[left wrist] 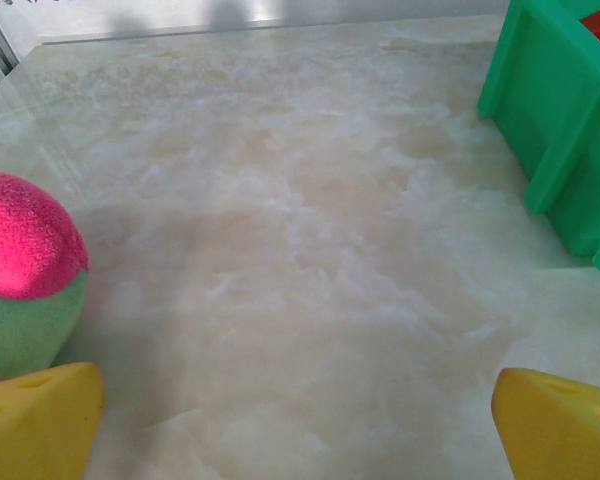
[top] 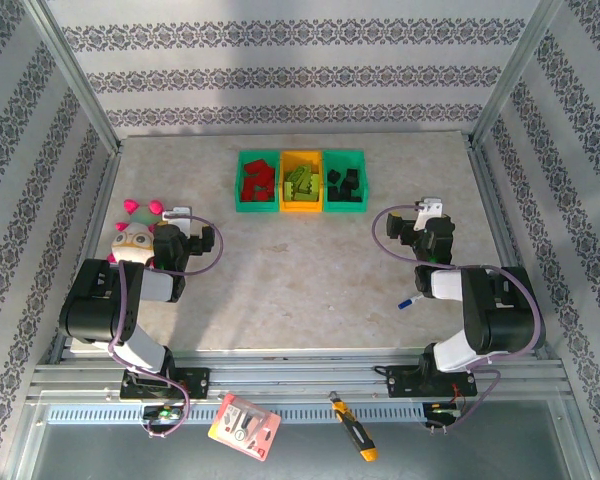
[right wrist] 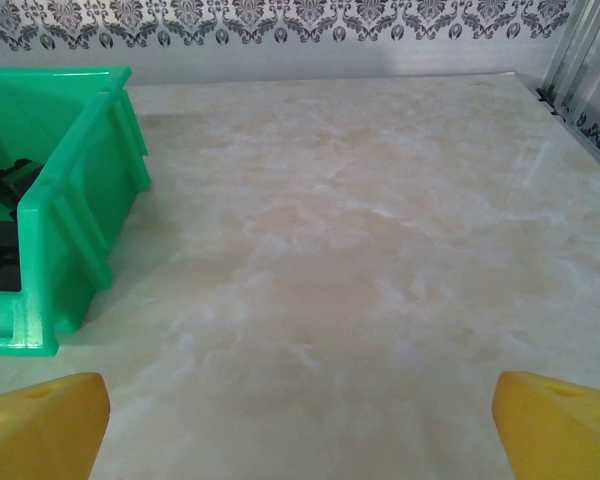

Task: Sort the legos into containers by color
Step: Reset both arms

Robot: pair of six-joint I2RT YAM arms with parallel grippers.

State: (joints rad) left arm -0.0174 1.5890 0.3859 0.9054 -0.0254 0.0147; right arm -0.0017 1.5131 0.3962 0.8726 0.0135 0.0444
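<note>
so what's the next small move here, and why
Likely just park the arms: red plastic bricks lie in the left green plastic bin, lime bricks the orange-yellow bin, black bricks the right green bin, and the left gripper and right gripper are open, holding nothing.

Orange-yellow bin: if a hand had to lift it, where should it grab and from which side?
Probably the orange-yellow bin's near end wall, pinched over the rim from above, approaching from the arms' side. The red-brick bin and black-brick bin crowd both long sides, leaving little finger room there; the near wall faces open table.
</note>
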